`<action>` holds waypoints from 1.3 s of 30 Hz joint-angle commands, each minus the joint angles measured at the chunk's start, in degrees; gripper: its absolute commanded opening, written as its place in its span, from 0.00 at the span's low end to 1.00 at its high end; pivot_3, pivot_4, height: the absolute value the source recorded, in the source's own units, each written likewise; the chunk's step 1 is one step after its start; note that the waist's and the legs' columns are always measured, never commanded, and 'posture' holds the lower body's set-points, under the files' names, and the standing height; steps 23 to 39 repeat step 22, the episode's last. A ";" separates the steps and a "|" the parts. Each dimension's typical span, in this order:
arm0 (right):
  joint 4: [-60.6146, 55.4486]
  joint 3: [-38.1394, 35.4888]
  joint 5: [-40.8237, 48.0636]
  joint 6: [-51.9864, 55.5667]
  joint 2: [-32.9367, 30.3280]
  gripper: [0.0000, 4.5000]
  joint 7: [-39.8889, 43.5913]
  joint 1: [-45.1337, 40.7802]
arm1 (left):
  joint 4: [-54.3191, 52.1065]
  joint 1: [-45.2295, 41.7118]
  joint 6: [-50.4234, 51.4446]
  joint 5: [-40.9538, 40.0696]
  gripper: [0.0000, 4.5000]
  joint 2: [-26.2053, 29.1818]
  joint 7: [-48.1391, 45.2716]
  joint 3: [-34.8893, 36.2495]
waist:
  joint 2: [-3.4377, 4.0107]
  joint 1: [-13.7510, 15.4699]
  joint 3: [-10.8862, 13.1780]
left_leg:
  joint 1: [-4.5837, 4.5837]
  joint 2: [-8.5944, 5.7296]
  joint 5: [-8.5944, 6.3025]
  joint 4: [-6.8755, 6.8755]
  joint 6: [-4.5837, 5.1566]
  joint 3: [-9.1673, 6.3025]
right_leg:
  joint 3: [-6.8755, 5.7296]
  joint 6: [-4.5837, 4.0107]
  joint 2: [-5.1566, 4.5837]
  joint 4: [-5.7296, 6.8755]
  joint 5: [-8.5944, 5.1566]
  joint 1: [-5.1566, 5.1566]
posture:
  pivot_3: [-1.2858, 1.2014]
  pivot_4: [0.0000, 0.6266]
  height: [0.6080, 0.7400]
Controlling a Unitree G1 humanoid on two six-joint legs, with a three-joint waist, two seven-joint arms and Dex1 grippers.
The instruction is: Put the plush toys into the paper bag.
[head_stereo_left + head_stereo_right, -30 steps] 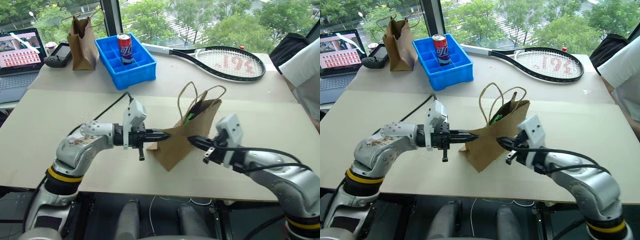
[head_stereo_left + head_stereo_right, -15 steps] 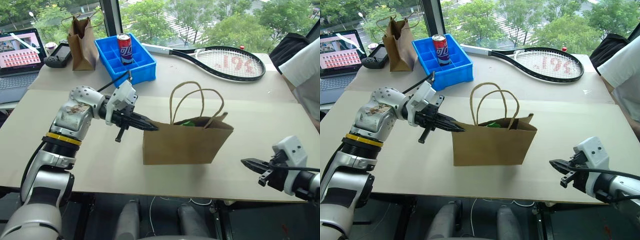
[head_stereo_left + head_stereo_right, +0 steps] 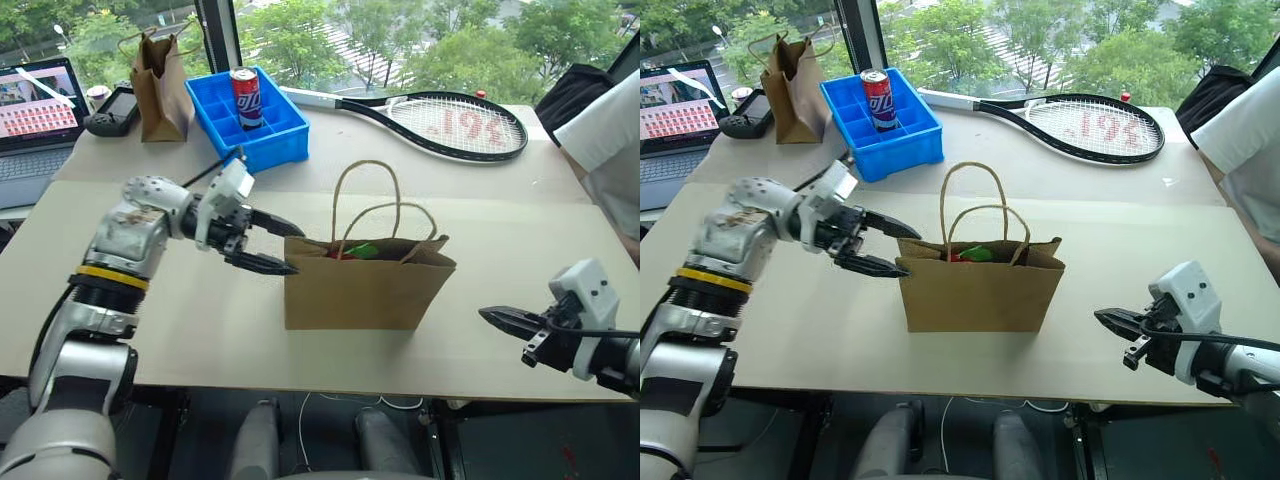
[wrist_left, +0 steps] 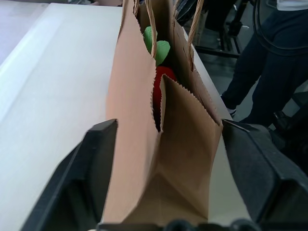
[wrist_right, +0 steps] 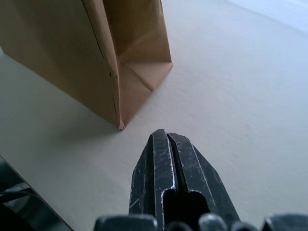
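Toys, red [image 4: 163, 77] and green [image 4: 155, 44], both lay inside the paper bag [image 3: 365, 290], which stood upright near the middle of the counter [image 3: 160, 320], so the job looked all but finished, with only the arms left to clear away. At the bag's end the left tool [image 3: 278, 248] had its fingers spread wide, straddling it without gripping. Well off to the other side, the right tool [image 3: 492, 317] pointed at the bag, pinched shut and empty.

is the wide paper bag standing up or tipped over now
Upright. The paper bag stands on its flat base on the table, its mouth and handles pointing up, with the plush toys visible inside it.
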 commanded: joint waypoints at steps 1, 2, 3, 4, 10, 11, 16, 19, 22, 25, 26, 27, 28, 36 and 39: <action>1.26 -0.74 -1.26 -3.61 -1.87 0.00 4.82 -0.07 | -6.11 3.40 5.81 -3.66 0.99 3.40 3.99 7.07 | 0.00 -0.07 0.00 | 0.00 0.00 0.00 0.01 0.00 0.00 | 0.00 0.00 0.00 0.01 0.00 0.01 | 0.52 0.24 1.00; 1.82 -0.75 -1.71 -4.56 -2.34 0.00 6.48 -0.03 | -7.56 5.27 7.56 -4.48 0.99 4.32 6.02 9.30 | 0.00 -0.14 0.00 | 0.00 0.00 0.00 0.01 0.00 0.00 | 0.00 0.00 0.00 0.01 0.00 0.00 | 0.52 0.24 1.00; 2.59 -0.95 -1.31 -4.96 -2.47 0.00 7.60 -0.45 | -9.07 7.45 11.12 -6.16 0.99 5.55 7.66 11.55 | 0.00 -0.22 0.00 | 0.02 0.00 0.00 0.02 0.00 0.00 | 0.01 0.00 -0.01 0.02 0.00 0.02 | 0.52 0.24 1.00; 3.22 -1.14 -0.85 -5.28 -2.40 0.00 8.49 -0.86 | -10.45 9.33 13.53 -7.28 0.99 6.33 9.31 13.45 | 0.00 -0.37 0.00 | 0.05 0.01 0.00 0.01 0.00 0.00 | 0.00 0.01 -0.01 0.02 0.00 0.03 | 0.52 0.24 1.00; 6.51 0.47 -5.70 -15.33 0.25 0.00 12.60 -1.53 | -19.98 27.22 16.45 -6.68 0.99 5.90 24.45 25.97 | 0.00 -0.31 0.00 | 0.20 0.04 -0.01 -0.02 -0.01 0.01 | 0.00 0.01 -0.02 0.04 -0.03 0.12 | 0.52 0.24 1.00; 7.14 1.28 -8.40 -18.40 0.73 0.00 13.00 -0.94 | -21.53 30.38 16.57 -6.73 0.99 5.71 26.04 27.71 | -0.01 -0.32 -0.01 | 0.20 0.05 -0.01 -0.03 -0.01 0.01 | 0.00 0.00 -0.02 0.02 -0.02 0.12 | 0.52 0.24 1.00; 8.73 2.02 -9.46 -22.69 4.43 0.00 12.87 -1.56 | -25.68 41.46 11.42 -4.21 0.99 3.44 31.28 30.75 | -0.05 0.02 -0.01 | 0.23 0.07 -0.08 -0.06 -0.14 0.05 | -0.03 -0.20 -0.05 0.00 -0.10 0.11 | 0.52 0.24 1.00; 9.41 2.35 -9.89 -23.15 5.15 0.00 12.67 -2.47 | -27.36 43.78 9.32 -3.68 0.99 1.59 33.11 30.11 | -0.05 0.14 -0.01 | 0.30 0.07 -0.27 -0.06 -0.43 0.16 | 0.01 -0.47 -0.11 -0.01 -0.18 0.16 | 0.52 0.24 1.00; 9.83 2.28 -9.65 -22.87 5.35 0.00 12.36 -3.21 | -26.96 42.61 7.62 -3.15 0.99 0.40 33.91 28.51 | -0.08 0.21 -0.02 | 0.32 0.07 -0.28 -0.05 -0.46 0.19 | 0.00 -0.50 -0.12 0.00 -0.16 0.15 | 0.52 0.24 1.00; 9.83 2.28 -9.65 -22.87 5.35 0.00 12.36 -3.21 | -26.96 42.61 7.62 -3.15 0.99 0.40 33.91 28.51 | -0.08 0.21 -0.02 | 0.32 0.07 -0.28 -0.05 -0.46 0.19 | 0.00 -0.50 -0.12 0.00 -0.16 0.15 | 0.52 0.24 1.00; 9.83 2.28 -9.65 -22.87 5.35 0.00 12.36 -3.21 | -26.96 42.61 7.62 -3.15 0.99 0.40 33.91 28.51 | -0.08 0.21 -0.02 | 0.32 0.07 -0.28 -0.05 -0.46 0.19 | 0.00 -0.50 -0.12 0.00 -0.16 0.15 | 0.52 0.24 1.00; 9.83 2.28 -9.65 -22.87 5.35 0.00 12.36 -3.21 | -26.96 42.61 7.62 -3.15 0.99 0.40 33.91 28.51 | -0.08 0.21 -0.02 | 0.32 0.07 -0.28 -0.05 -0.46 0.19 | 0.00 -0.50 -0.12 0.00 -0.16 0.15 | 0.52 0.24 1.00; 9.83 2.28 -9.65 -22.87 5.35 0.00 12.36 -3.21 | -26.96 42.61 7.62 -3.15 0.99 0.40 33.91 28.51 | -0.08 0.21 -0.02 | 0.32 0.07 -0.28 -0.05 -0.46 0.19 | 0.00 -0.50 -0.12 0.00 -0.16 0.15 | 0.52 0.24 1.00; 9.83 2.28 -9.65 -22.87 5.35 0.00 12.36 -3.21 | -26.96 42.61 7.62 -3.15 0.99 0.40 33.91 28.51 | -0.08 0.21 -0.02 | 0.32 0.07 -0.28 -0.05 -0.46 0.19 | 0.00 -0.50 -0.12 0.00 -0.16 0.15 | 0.52 0.24 1.00; 9.83 2.28 -9.65 -22.87 5.35 0.00 12.36 -3.21 | -26.96 42.61 7.62 -3.15 0.99 0.40 33.91 28.51 | -0.08 0.21 -0.02 | 0.32 0.07 -0.28 -0.05 -0.46 0.19 | 0.00 -0.50 -0.12 0.00 -0.16 0.15 | 0.52 0.24 1.00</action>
